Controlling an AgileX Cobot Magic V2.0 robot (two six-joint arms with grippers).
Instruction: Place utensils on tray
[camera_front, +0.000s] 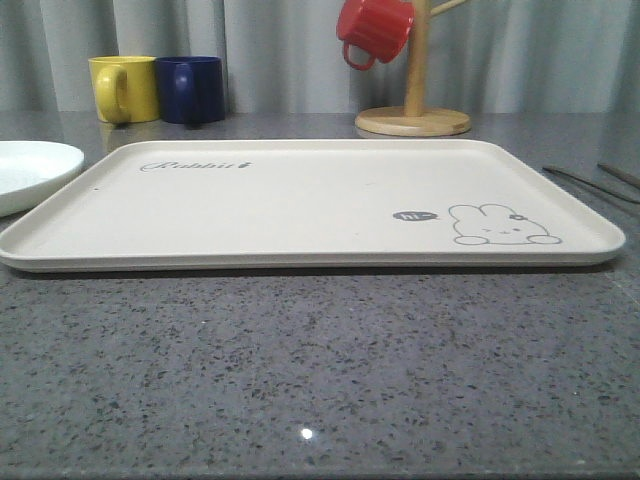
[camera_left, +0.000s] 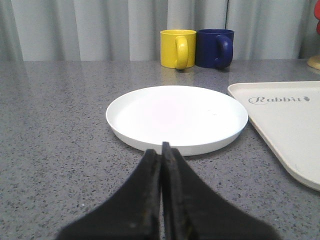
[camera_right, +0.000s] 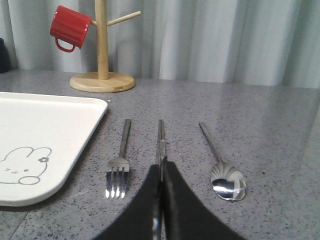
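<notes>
The cream tray (camera_front: 300, 200) with the rabbit drawing lies in the middle of the grey table, with nothing on it. To its right, on the table, three utensils lie side by side: a fork (camera_right: 120, 165) nearest the tray (camera_right: 45, 125), a knife in the middle, and a spoon (camera_right: 220, 160) farthest out. My right gripper (camera_right: 161, 167) is shut, just above the near end of the knife, which runs on under it. My left gripper (camera_left: 161, 147) is shut and holds nothing, close in front of the white plate (camera_left: 175, 115).
The round white plate (camera_front: 30, 170) sits left of the tray. A yellow mug (camera_front: 125, 88) and a blue mug (camera_front: 190, 88) stand at the back left. A wooden mug tree (camera_front: 415, 110) with a red mug (camera_front: 375, 30) stands behind the tray.
</notes>
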